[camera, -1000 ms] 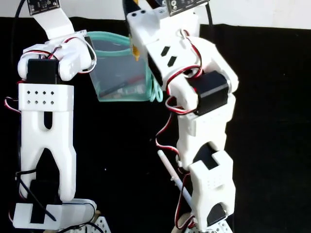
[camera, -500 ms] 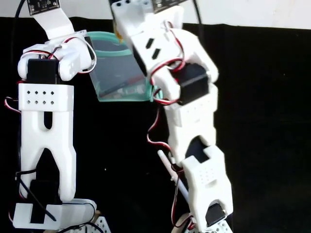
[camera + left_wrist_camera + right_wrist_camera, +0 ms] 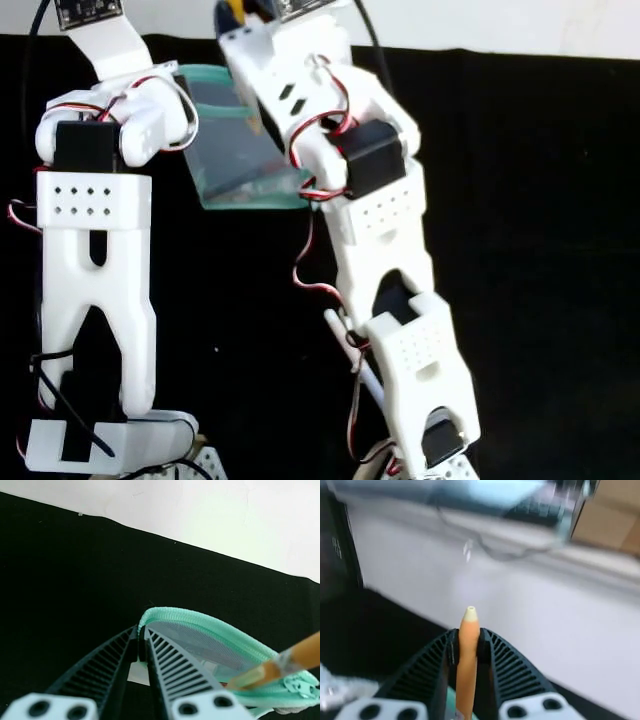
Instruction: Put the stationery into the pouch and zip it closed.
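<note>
Near the far edge of the bench (image 3: 540, 250), left of its middle, the mint-green pouch (image 3: 235, 150) was held up by the left claw (image 3: 140, 647), whose ribbed fingers were pinched together on one end of the zip rim. The pouch's mouth gaped open with its mesh side showing, and the zip slider (image 3: 300, 686) sat at the end away from that claw. The right claw (image 3: 466, 647) was clamped on an orange pen (image 3: 468, 630), its cream tip sticking out past the fingers. In the left wrist view one end of that pen lay over the open mouth, near the slider, though whether it touched the rim could not be told. A white pen (image 3: 337, 330) lay on the bench towards its front edge, beside the right arm's base and well apart from the pouch.
</note>
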Tool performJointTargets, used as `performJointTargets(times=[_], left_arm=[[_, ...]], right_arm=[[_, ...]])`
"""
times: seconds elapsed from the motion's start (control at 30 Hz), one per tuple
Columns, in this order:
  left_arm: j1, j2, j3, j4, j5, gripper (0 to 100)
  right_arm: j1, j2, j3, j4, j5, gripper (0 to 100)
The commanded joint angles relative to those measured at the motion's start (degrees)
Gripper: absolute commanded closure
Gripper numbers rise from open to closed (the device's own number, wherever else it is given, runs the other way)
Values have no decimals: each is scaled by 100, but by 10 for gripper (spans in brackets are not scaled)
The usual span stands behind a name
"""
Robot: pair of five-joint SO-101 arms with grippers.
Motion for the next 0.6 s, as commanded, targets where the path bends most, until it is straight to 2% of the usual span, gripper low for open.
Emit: performJointTargets(times=[0.0, 0.43, 0.57], left_arm=[[145, 382, 66, 18, -35, 994], [154, 382, 66, 18, -35, 994], [154, 382, 75, 18, -35, 994]], right_arm=[[-22, -57, -576, 593, -18, 991], [66, -22, -558, 1938, 9, 988], [242, -22, -541, 2123, -26, 896]])
